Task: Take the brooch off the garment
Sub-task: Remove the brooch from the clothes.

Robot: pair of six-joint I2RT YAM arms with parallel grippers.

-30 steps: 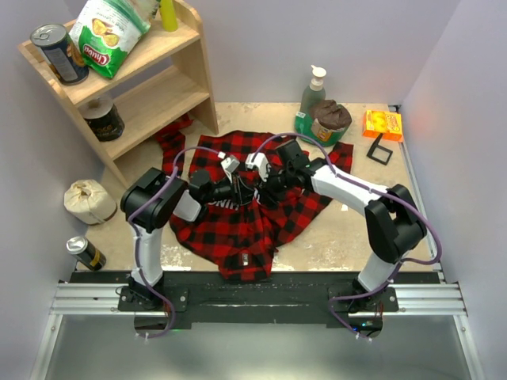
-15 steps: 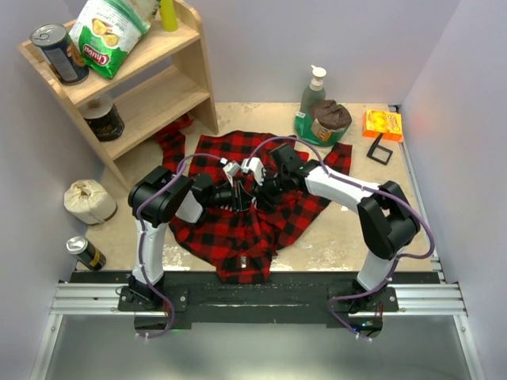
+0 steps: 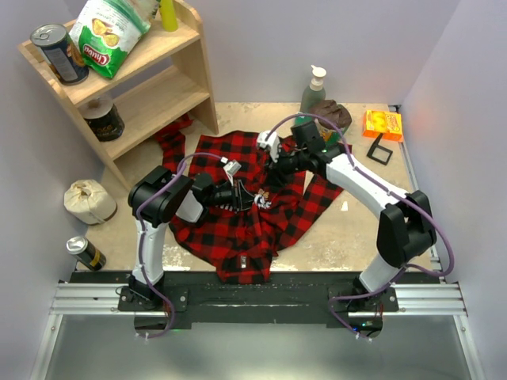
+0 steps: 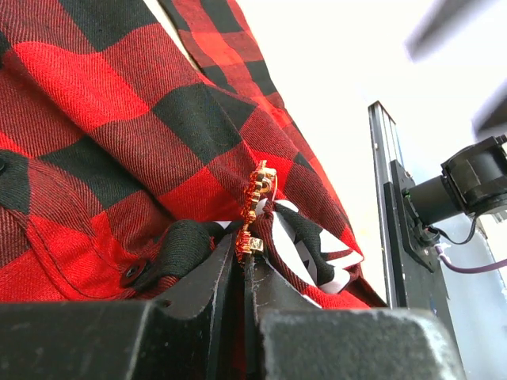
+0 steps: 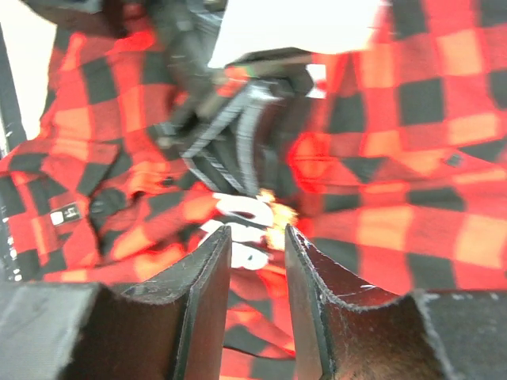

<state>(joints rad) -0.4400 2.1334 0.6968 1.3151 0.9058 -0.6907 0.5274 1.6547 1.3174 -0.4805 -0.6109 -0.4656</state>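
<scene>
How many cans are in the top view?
3: a blue can on the upper shelf, a dark can on the lower shelf, a small can on the table at left. Others may be hidden.

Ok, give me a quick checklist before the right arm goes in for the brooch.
1. The brooch is on the garment, in plain view: ok.
2. Left gripper shut at the brooch's lower end: ok.
3. Whether it pinches garment or brooch: cannot tell.
4. Right gripper open, nothing between its fingers: ok.
5. Right gripper aimed at the brooch: ok, though apart from it.
</scene>
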